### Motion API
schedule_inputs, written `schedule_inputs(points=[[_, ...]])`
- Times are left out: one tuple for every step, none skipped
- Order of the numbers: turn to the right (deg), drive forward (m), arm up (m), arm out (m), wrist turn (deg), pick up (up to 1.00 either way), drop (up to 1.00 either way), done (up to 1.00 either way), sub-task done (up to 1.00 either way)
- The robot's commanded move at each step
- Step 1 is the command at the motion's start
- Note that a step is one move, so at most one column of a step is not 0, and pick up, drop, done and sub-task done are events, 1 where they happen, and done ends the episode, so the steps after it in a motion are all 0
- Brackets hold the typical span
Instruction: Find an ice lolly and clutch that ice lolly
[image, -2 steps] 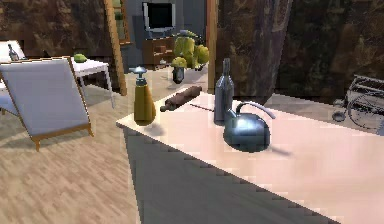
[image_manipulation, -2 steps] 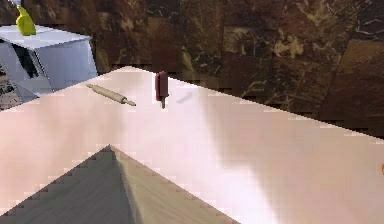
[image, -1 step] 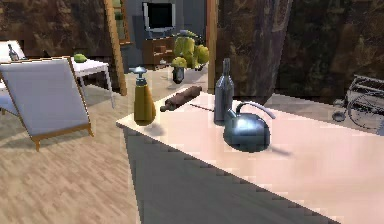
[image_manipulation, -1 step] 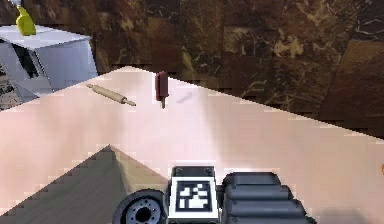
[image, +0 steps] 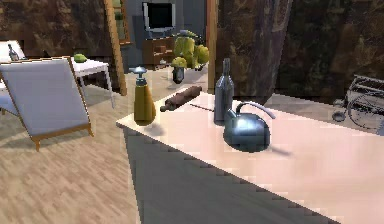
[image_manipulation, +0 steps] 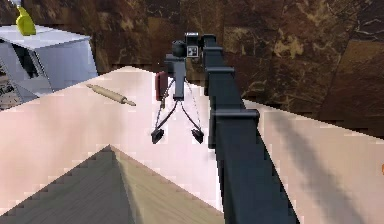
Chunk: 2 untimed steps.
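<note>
Pinkish-beige worktop (image: 320, 165) is the biggest thing before you, running across the forward view's lower right. (spotter)

And on it? (operator)

Going down in size, the dark arm (image_manipulation: 238, 150) reaches out over it. Then come a rounded grey kettle (image: 247, 130), a tall dark bottle (image: 223, 92) just behind the kettle, and a wooden rolling pin (image: 181, 97) lying farther off. Your end effector (image_manipulation: 178, 136) hangs at the arm's far end, its two thin fingers pointing toward the arm side view's bottom edge. The fingers are set wide open, and they have hold of nothing. (spotter)

Where is the thing I'm after? (operator)

Smallest of all is what I take for the ice lolly (image_manipulation: 161, 85), a small dark-red slab just left of the end effector's body in the arm side view. I cannot be sure of it, nor whether it lies on the worktop or touches a finger. (spotter)

How should I take it? (operator)

I judge it light, stiff while frozen, slick, and brittle at the edges. Take the stick if you find one; I cannot make one out. Otherwise grip across the flat faces near the middle, gently, so it neither skids nor snaps. (spotter)
</note>
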Motion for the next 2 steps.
schedule_inputs(points=[[0.0,0.00,0.00,0.00,45.0,0.00,0.00,0.00,0.00],[0.0,0.00,0.00,0.00,45.0,0.00,0.00,0.00,0.00]])
